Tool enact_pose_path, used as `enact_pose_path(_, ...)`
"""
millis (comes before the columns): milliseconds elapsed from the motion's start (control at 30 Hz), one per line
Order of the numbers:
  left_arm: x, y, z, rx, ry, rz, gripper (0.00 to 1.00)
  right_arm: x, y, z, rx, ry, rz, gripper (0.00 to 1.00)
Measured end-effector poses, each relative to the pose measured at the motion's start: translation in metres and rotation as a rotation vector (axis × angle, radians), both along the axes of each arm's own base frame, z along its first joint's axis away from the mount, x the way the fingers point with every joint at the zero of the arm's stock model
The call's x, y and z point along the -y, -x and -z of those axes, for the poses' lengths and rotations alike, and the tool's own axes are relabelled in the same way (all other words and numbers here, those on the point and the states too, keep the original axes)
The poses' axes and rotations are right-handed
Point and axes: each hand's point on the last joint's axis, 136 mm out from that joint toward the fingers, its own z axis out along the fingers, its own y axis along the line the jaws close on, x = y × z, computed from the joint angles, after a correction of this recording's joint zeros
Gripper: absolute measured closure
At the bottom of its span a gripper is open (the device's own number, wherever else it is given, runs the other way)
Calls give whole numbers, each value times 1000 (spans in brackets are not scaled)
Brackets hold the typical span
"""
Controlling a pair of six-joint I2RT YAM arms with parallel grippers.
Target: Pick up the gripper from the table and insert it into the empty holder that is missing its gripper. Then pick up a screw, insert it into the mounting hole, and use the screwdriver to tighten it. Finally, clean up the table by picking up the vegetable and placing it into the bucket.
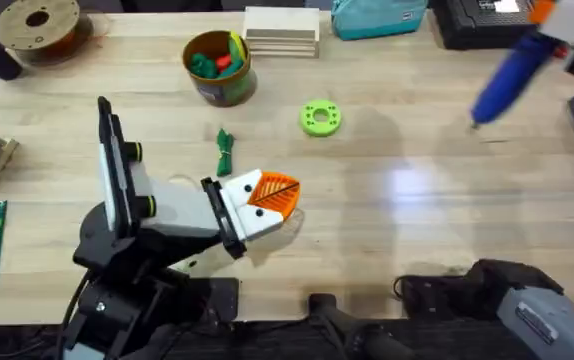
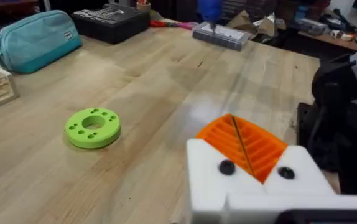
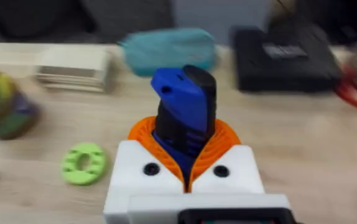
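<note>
Right gripper [image 3: 185, 177] clamps the screwdriver [image 1: 507, 80] mid-body: rigid, probably top-heavy. Left gripper [image 1: 275, 195] pressed together, empty.

The left gripper [image 1: 279, 197] has white mounts and orange ribbed pads [image 2: 244, 142], as does the right gripper [image 3: 188, 163], which clasps the blue screwdriver [image 3: 185, 109] with its black cap. The bucket [image 1: 219, 68] has olive-green sides and an orange-yellow rim, with green, red and yellow pieces inside, while the vegetable [image 1: 226, 150] is dark green and the round disc [image 1: 320, 118] bright green. The table [image 1: 397, 190] is pale wood with a fine grain, and on it sit a teal pouch [image 2: 34, 38], a black case [image 2: 109, 22] and a brown spool [image 1: 39, 27].
</note>
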Motion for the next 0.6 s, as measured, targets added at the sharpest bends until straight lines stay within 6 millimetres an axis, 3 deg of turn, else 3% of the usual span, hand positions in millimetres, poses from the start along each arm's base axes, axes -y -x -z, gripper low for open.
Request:
enact_pose_path(200, 0, 0, 0, 0, 0, 0, 996, -103, -4, -23, 156, -71, -331, 972)
enact_pose_path(367, 0, 0, 0, 0, 0, 0, 996, -192, 3, -39, 244, -131, -600, 972)
enact_pose_path(600, 0, 0, 0, 0, 0, 0, 996, -283, 32, -44, 298, -188, -863, 972)
